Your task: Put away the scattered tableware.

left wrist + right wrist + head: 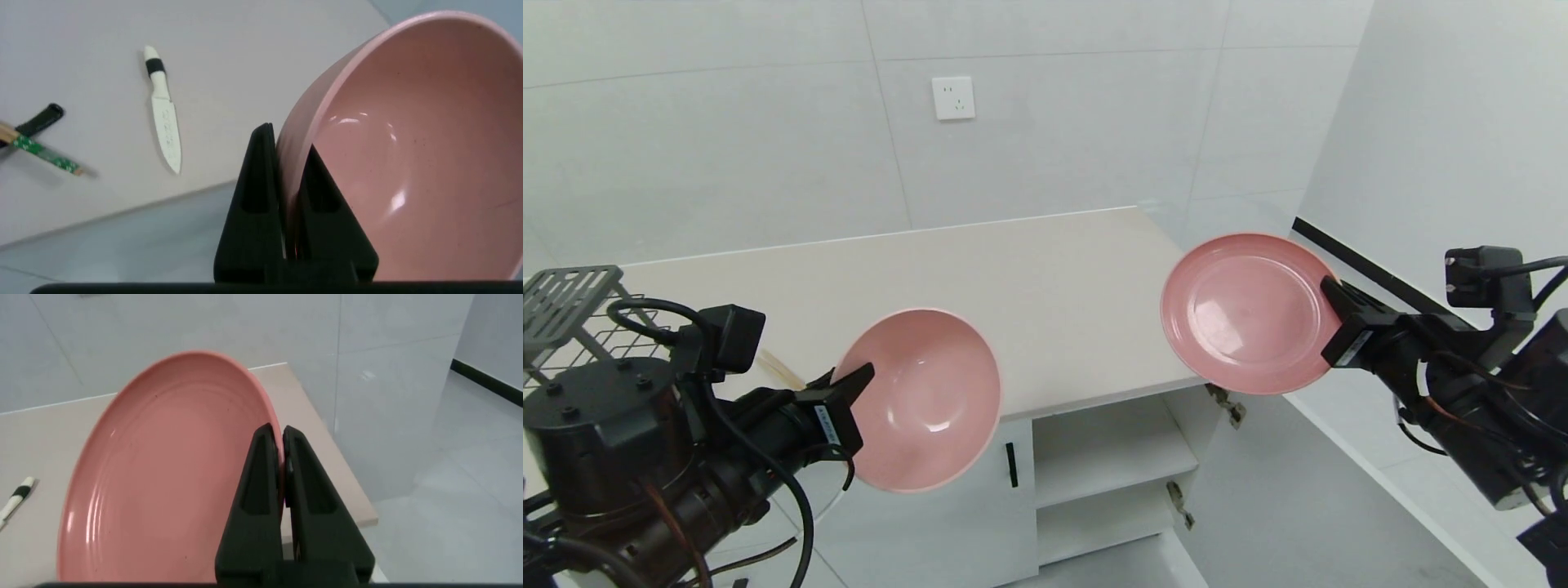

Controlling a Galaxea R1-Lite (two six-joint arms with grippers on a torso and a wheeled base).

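My left gripper [864, 374] is shut on the rim of a pink bowl [927, 400], held tilted in the air in front of the counter's front edge. In the left wrist view the gripper [288, 145] pinches the wall of the bowl [417, 155]. My right gripper [1330, 286] is shut on the rim of a pink plate [1245, 310], held nearly on edge off the counter's right front corner. The right wrist view has the gripper [279, 433] clamped on the plate [163, 482].
The beige counter [1054, 278] carries a white knife [163, 122] and a black-handled utensil with chopsticks [33, 135]. A wire dish rack [572, 302] stands at its left end. Below, an open white cabinet [1111, 465] shows bare shelves. Tiled walls close the back and right.
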